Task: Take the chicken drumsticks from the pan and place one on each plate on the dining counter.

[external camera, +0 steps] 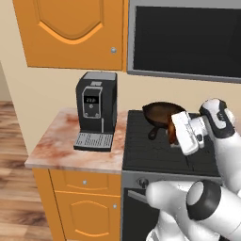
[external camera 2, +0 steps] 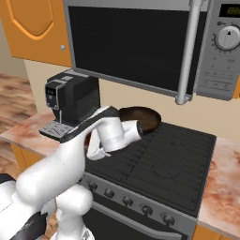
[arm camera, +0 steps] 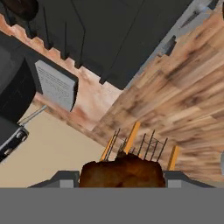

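Observation:
A brown chicken drumstick (arm camera: pixel 122 169) sits between my gripper's (arm camera: pixel 121 183) two dark finger tips, which are shut on it. In the left base view the gripper (external camera: pixel 173 133) hangs above the stove, just in front and to the right of the pan (external camera: pixel 159 113), with the drumstick (external camera: pixel 172 136) at its tip. The dark round pan (external camera 2: pixel 140 117) rests on the back left burner, its handle pointing toward the front. The hand is rolled sideways, facing the coffee machine and the floor. The plates and the dining counter are out of view.
A black coffee machine (external camera: pixel 96 110) stands on the marbled worktop (external camera: pixel 56 146) left of the black stove (external camera: pixel 160 150). A microwave (external camera 2: pixel 140 42) with a long handle hangs over the stove. Orange cabinets (external camera: pixel 70 33) are above and below. Wooden floor (arm camera: pixel 188 96) lies to the left.

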